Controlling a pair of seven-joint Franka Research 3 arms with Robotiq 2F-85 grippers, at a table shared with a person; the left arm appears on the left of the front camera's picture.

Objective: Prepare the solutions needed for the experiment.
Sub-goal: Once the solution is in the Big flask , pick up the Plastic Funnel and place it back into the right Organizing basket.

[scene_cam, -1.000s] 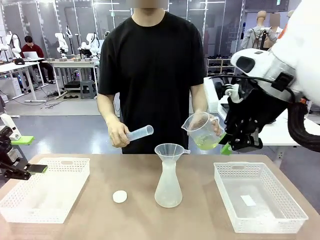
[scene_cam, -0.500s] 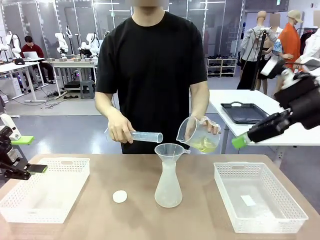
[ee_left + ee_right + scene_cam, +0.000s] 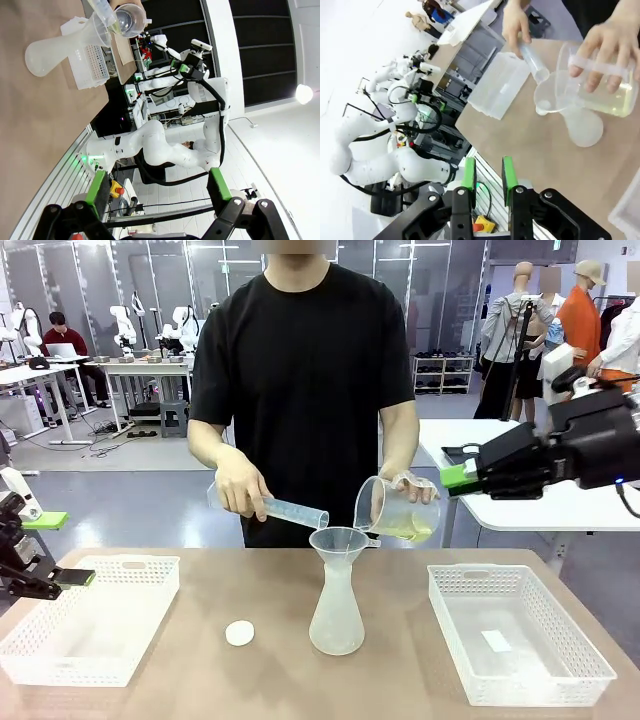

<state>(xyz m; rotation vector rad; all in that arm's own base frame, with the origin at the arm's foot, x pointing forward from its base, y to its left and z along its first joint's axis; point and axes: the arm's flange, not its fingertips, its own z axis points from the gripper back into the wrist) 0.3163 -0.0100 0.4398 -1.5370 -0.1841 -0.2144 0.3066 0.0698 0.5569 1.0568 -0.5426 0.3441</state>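
Light was bright and even, shadows soft; a lamp [image 3: 301, 93] glared beyond the left end effector [image 3: 158, 175]; wrist-view edges bowed.

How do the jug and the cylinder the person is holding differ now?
The jug is wide with a handle; the cylinder is slim and long. The jug shows pale yellow liquid; the cylinder's contents I cannot make out. The jug is tipped partway; the cylinder lies nearly flat. Both are clear plastic, mouths toward the funnel.

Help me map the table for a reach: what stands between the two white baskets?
In the front view, a frosted flask with a funnel in its neck and a small white round cap stand between the left basket and the right basket.
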